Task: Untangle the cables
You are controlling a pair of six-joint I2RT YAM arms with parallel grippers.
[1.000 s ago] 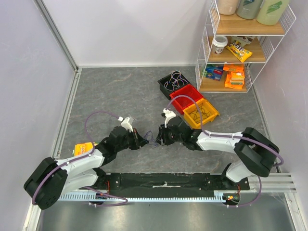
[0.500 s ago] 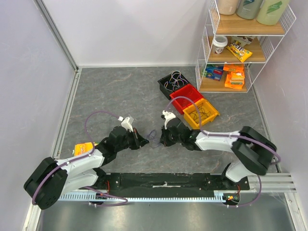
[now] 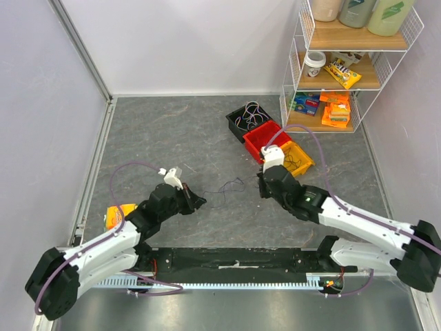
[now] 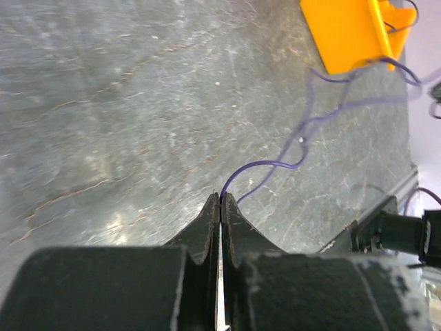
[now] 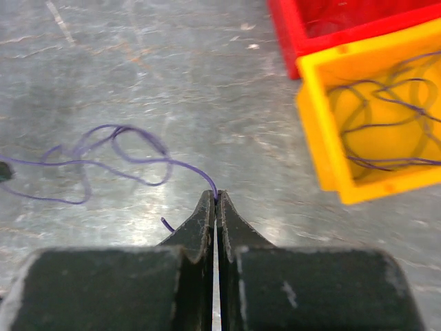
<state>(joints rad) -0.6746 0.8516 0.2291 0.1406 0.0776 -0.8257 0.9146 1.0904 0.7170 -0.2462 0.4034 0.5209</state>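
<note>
Both arms are stretched out low over the bench [image 3: 158, 131], angled in toward each other from the near edge. The left tool [image 3: 198, 202] is pinched shut on one end of a thin purple cable [image 4: 272, 163], and the right tool [image 3: 261, 188] is clamped on the other end. The cable is strung loosely between them around mid-bench, with a few loops kinked along it. More purple wire is seen in the yellow bin [image 5: 313, 131], just far-right of the right tool.

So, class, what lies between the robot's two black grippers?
A thin purple cable, loosely looped, pinched by the left gripper and the right gripper; the top external view shows it.
</note>
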